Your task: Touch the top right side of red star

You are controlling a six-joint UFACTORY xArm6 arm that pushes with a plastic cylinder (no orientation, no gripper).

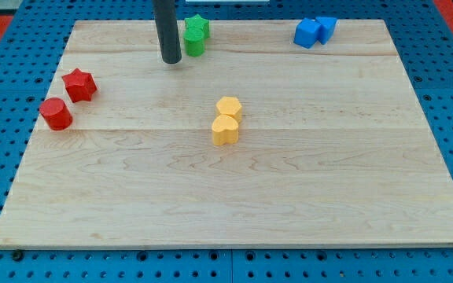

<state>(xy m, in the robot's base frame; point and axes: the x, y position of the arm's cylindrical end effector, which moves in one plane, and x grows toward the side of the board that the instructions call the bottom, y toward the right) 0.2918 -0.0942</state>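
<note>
The red star [79, 84] lies near the board's left edge, with a red cylinder [55, 114] just below and left of it. My tip [171, 60] is at the view's top, well to the right of and above the red star, not touching it. It stands just left of a green cylinder [195, 45] and a green star [197, 28].
Two blue blocks [314, 31] sit together at the top right. A yellow hexagon [229, 107] and a yellow heart-like block [225, 130] sit touching in the middle. The wooden board [234, 212] lies on a blue pegged surface.
</note>
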